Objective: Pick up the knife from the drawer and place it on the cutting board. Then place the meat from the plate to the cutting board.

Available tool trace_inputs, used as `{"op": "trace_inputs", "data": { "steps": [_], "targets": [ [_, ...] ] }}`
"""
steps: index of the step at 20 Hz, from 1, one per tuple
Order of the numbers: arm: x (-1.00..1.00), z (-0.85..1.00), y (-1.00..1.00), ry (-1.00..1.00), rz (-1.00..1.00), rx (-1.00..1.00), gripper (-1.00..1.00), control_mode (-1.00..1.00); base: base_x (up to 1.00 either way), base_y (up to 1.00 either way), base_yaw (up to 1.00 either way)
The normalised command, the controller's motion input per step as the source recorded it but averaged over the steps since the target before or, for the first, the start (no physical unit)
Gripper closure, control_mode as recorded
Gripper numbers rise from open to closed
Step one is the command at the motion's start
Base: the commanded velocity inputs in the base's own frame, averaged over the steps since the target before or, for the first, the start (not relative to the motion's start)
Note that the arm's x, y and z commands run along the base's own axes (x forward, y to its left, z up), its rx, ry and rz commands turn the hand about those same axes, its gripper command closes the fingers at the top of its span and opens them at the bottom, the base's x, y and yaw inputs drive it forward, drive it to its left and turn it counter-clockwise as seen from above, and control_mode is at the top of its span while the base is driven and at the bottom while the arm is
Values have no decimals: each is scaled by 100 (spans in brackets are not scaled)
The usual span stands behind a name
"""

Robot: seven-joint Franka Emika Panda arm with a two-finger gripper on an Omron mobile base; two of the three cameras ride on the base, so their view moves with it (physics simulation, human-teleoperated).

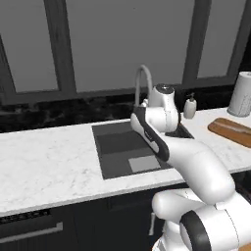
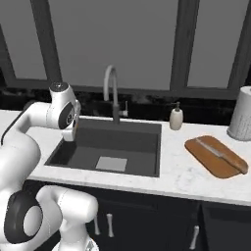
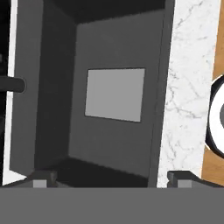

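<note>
Claw (image 3: pixel 112 177) jaws stand spread wide with nothing between them and touching nothing; its two dark tips frame the dark rectangular sink basin (image 3: pixel 109 109) directly beneath, with a pale grey square on its floor. Beyond the claw, the curved metal faucet (image 2: pixel 112 90) rises behind the basin, and a small cream soap dispenser (image 2: pixel 176 117) stands on the white marble countertop (image 2: pixel 181 174). Farther off to the claw's side lies the flat brown wooden cutting board (image 2: pixel 215 158), with the slim silver-bladed knife (image 2: pixel 215 153) resting along it. Such a knife is probably light, stiff and slick along the blade, best gripped across its handle.
</note>
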Motion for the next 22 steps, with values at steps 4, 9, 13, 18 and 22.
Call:
{"op": "trace_inputs", "data": {
  "steps": [4, 9, 13, 18, 22],
  "targets": [
    [0, 0, 0, 0, 0, 0, -100, 100, -5, 0, 100],
    [0, 0, 0, 0, 0, 0, -100, 100, 0, 0, 100],
    [0, 0, 0, 0, 0, 0, -100, 100, 0, 3, 100],
    [0, 0, 0, 0, 0, 0, -100, 100, 70, 82, 25],
    [0, 0, 0, 0, 0, 0, -100, 100, 100, 100, -42]
  ]
}}
